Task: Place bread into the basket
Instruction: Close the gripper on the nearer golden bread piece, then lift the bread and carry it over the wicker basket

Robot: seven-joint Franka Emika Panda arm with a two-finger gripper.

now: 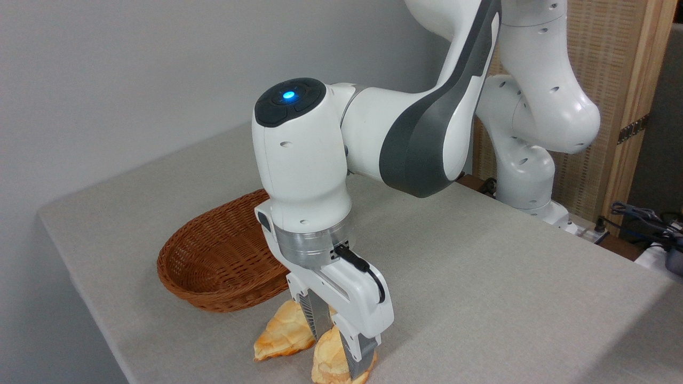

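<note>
Camera view: gripper (337,341) straddles the bread (330,362), fingers spread beside the basket (213,261); pinching squarely, avoiding the flat loaf (283,330), looks wise

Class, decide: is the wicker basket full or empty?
Empty as far as visible: the basket shows only bare weave, though the arm hides its right end.

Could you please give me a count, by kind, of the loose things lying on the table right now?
Bread pieces: 2, the bread between the gripper fingers and the longer flat bread beside it
Baskets: 1, the basket
Total: 3
</note>
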